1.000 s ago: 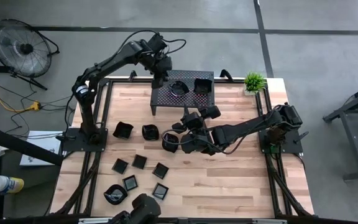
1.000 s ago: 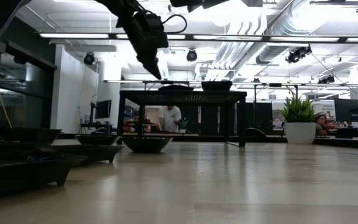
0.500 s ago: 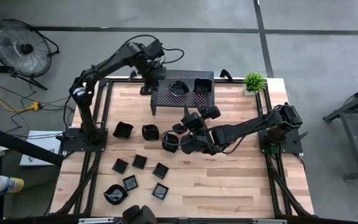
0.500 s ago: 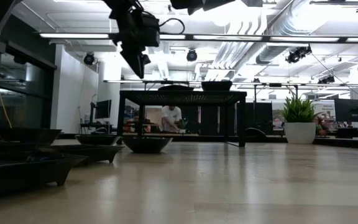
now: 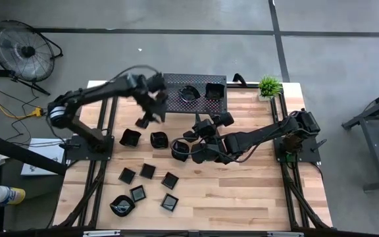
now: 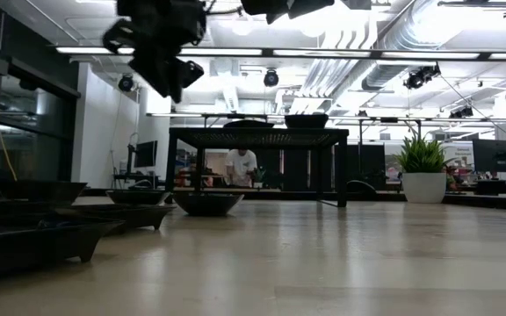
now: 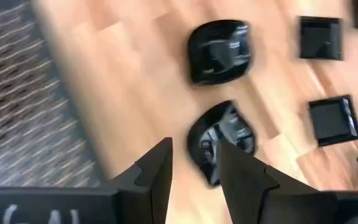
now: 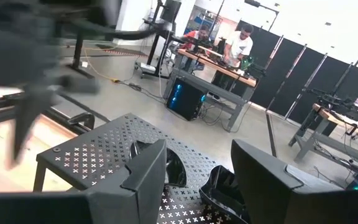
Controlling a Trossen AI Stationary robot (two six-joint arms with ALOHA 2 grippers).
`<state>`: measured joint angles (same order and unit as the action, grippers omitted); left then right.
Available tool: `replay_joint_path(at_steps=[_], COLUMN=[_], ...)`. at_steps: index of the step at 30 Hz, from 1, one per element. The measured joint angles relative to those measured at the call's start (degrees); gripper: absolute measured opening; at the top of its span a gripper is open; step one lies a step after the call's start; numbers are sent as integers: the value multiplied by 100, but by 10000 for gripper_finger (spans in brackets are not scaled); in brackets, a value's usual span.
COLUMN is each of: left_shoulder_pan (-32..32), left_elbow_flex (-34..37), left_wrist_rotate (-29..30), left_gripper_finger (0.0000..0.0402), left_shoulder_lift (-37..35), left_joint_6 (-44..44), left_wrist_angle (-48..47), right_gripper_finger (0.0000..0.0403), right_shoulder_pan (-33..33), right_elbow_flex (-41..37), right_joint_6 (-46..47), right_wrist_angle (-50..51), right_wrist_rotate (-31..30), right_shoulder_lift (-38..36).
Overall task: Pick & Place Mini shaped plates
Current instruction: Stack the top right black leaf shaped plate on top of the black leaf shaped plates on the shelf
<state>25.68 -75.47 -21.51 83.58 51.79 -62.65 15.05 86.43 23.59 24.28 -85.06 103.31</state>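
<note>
Mini shaped plates [image 5: 151, 139] below empty, parted left gripper [image 5: 144, 121].

Both arms [image 5: 97, 95] showing matte black jointed links, black cables looping along them; right arm [image 5: 262, 135] likewise. Fingers [image 8: 145, 171] appearing as dark angular wedges tapering to tips.

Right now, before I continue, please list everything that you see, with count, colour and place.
plates on rack: 2, black, rack top
plates on table: at least 9, black, left half
rack: 1, black, far edge
plant: 1, green, far right corner
fan: 1, black, floor, far left
people: at least 2, white shirt and red shirt, room behind
left end effector: dark, open, empty, above table by rack
right end effector: dark, open, empty, facing rack
</note>
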Motion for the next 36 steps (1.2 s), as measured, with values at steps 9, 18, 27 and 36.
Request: replay_joint_path(at_steps=[9,18,27,36], left_shoulder_pan=[-1489,-2911,-3246,-3244], left_elbow_flex=[1917,2903,3124,3130], left_wrist_rotate=[25,1305,1899,1892], left_gripper_finger=[122,122,122,122], left_shoulder_lift=[-905,-857,-792,-24], left_joint_6=[168,1071,1519,1972], left_wrist_angle=[1469,3277,4462,4755], right_gripper_finger=[177,177,177,177], right_shoulder_pan=[-2,-2,102,349], right_elbow_flex=[-2,-2,-90,-1152], right_joint_6=[101,563,3058,1570], right_wrist_angle=[12,752,3772,2728], right_wrist_rotate=[23,312,1703,3579], right_shoulder_lift=[0,-153,-638,-866])
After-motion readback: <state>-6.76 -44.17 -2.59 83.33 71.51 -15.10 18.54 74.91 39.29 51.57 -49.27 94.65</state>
